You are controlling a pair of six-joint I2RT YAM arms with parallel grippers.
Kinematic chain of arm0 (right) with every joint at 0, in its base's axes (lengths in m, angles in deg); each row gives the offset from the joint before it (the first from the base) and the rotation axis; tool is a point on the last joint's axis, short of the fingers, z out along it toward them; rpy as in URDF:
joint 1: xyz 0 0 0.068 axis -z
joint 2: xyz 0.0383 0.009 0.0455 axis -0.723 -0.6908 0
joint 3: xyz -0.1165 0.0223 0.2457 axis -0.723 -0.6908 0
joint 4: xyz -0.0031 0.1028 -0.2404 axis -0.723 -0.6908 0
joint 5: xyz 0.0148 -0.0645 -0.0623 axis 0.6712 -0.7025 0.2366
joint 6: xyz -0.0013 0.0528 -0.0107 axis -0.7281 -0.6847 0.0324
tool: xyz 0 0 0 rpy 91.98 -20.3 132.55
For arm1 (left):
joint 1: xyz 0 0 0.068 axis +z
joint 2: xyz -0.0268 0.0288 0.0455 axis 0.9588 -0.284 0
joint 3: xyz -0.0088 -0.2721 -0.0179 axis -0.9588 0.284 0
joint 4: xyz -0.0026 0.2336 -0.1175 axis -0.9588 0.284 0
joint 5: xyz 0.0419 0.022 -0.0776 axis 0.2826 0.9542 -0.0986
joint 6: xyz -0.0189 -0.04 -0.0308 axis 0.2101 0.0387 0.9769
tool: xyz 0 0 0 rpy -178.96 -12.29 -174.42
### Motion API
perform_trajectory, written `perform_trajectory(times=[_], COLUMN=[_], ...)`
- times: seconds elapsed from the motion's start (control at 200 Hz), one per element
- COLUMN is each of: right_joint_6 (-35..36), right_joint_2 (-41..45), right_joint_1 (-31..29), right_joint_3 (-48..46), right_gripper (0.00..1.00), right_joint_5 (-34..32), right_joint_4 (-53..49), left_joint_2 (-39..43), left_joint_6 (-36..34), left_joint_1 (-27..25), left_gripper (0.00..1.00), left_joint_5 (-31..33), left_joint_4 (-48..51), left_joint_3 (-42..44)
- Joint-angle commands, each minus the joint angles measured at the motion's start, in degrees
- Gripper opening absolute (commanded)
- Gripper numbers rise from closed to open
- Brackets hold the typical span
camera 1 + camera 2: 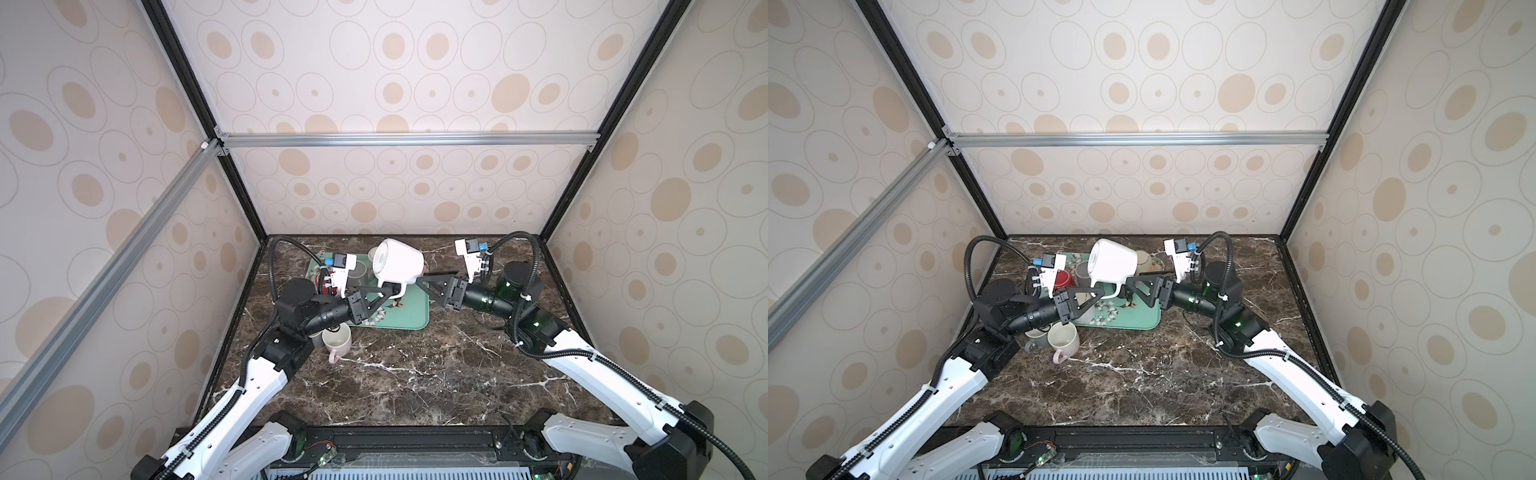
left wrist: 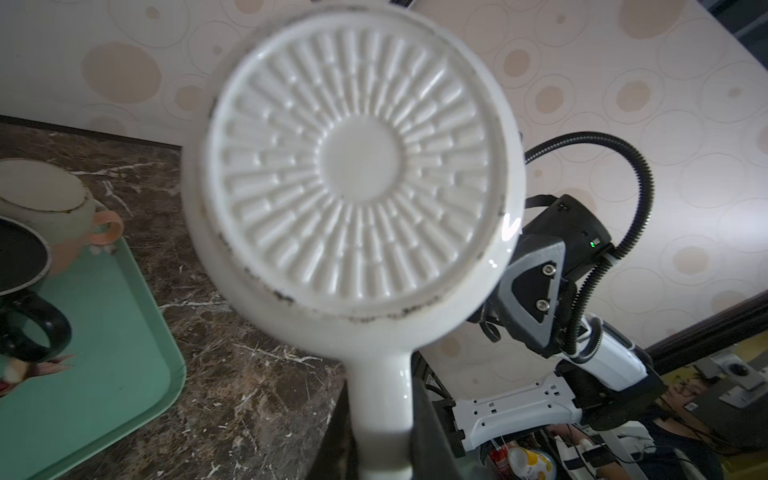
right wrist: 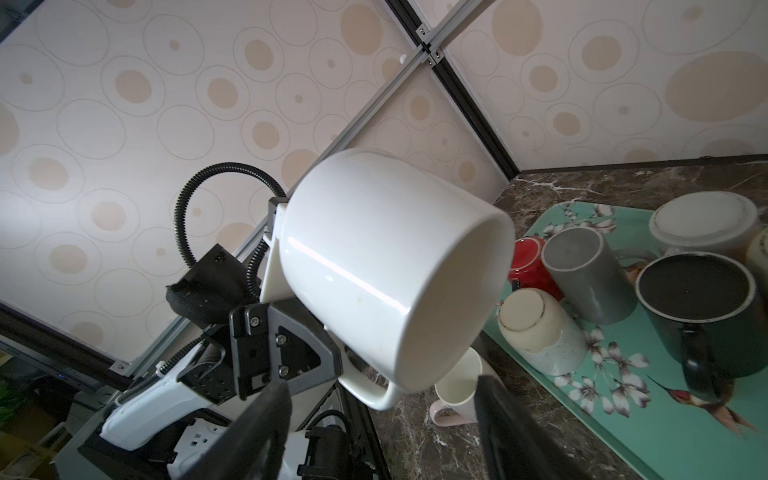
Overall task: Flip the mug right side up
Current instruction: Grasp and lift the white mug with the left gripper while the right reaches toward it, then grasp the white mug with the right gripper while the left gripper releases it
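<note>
A white mug (image 1: 399,262) (image 1: 1113,262) hangs in the air above the green tray (image 1: 411,316), tipped on its side. Its ribbed base (image 2: 357,166) faces the left wrist camera and its open mouth (image 3: 453,303) faces the right arm. My left gripper (image 1: 388,289) (image 1: 1100,293) (image 2: 382,436) is shut on the mug's handle, which points downward. My right gripper (image 1: 420,280) (image 1: 1128,284) (image 3: 378,390) stands open just below the mug's rim, holding nothing.
The tray (image 3: 665,415) holds several upside-down mugs: red (image 3: 532,266), grey (image 3: 586,278), black (image 3: 702,307) and cream (image 3: 540,328). A cream mug with a pink handle (image 1: 337,343) and a grey mug (image 1: 1036,338) stand upright under my left arm. Walls enclose the marble table (image 1: 415,374).
</note>
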Motion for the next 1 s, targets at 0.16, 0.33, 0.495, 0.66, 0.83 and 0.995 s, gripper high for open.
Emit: perform_trajectory(times=[0.16,0.33,0.495,0.66,0.83,0.995], right_joint_6=[-14.91,-22.2,-18.06,-16.06,-13.21,-7.31], right_joint_2=[-6.95,-12.3,-13.36,-13.27,-11.77,-8.03], right_joint_1=[0.12,-0.48,-3.12,-5.41,-7.21,-7.89], right_joint_3=[3.29,4.54,4.61,3.69,1.74,0.79], right_gripper=[0.71,0.49,0.18,0.0,0.0,0.0], right_joint_5=[7.72,9.71,8.36,5.06,0.88,-3.14], right_joint_4=[19.2,30.74,26.64,23.44,21.61,9.93], left_joint_2=[0.57,-0.12,-0.62,-0.5,0.75,2.93], left_joint_6=[7.18,7.16,6.63,6.1,4.08,2.48], left_joint_1=[0.69,1.73,4.13,5.26,5.72,5.75], left_gripper=[0.0,0.0,0.0,0.0,0.24,0.41], left_joint_5=[-9.23,-11.84,-14.41,-15.19,-14.58,-13.13], left_joint_4=[-16.71,-15.92,-15.39,-16.47,-15.76,-14.32], left_joint_3=[-1.22,-1.11,0.76,3.4,6.75,9.14])
